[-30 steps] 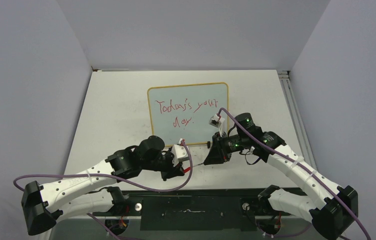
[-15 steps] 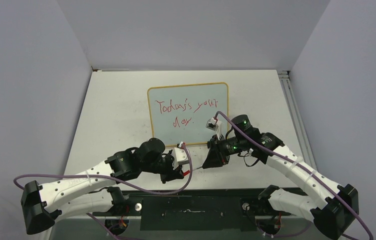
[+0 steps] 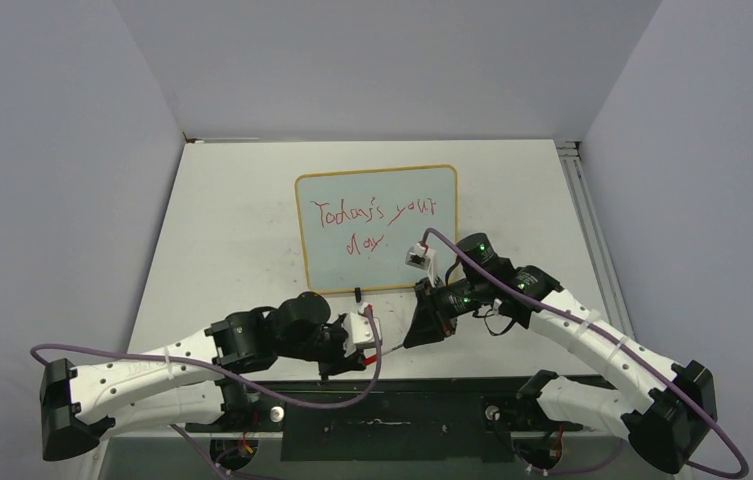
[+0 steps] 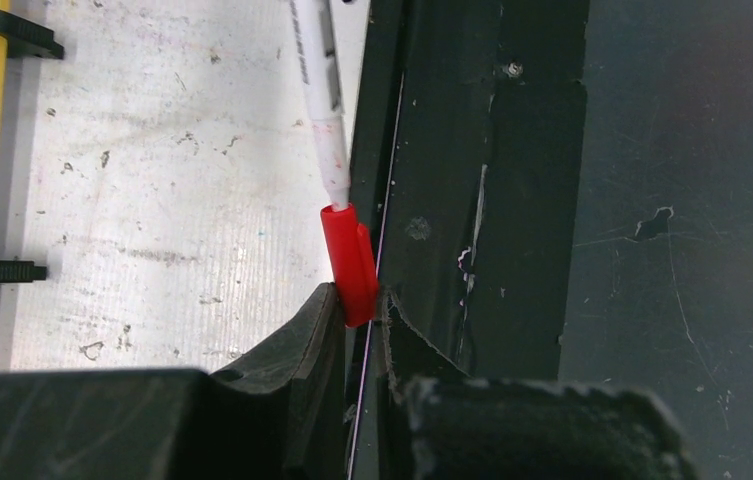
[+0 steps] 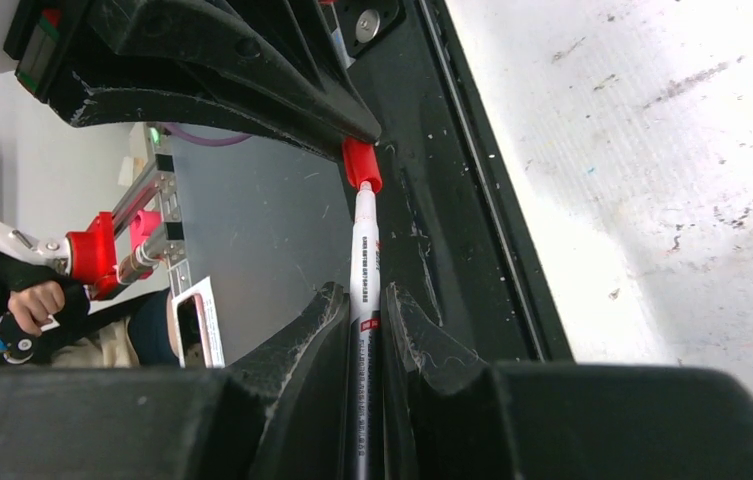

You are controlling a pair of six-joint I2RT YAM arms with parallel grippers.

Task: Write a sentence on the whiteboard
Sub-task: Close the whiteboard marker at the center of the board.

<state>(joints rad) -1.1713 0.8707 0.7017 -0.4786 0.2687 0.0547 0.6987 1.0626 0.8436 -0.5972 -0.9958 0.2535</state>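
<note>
Here the left end effector (image 4: 357, 296) clenches a red cap (image 4: 345, 240). The right end effector (image 5: 360, 296) clenches a marker (image 5: 363, 255), whose tip meets the cap's mouth. The whiteboard (image 3: 432, 255) bearing the sentence (image 3: 373, 213) lies beyond both.

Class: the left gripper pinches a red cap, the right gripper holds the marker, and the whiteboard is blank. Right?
No: the whiteboard bears a red handwritten sentence, per the top external view. The left gripper pinches the red cap; the right gripper holds the marker.
</note>
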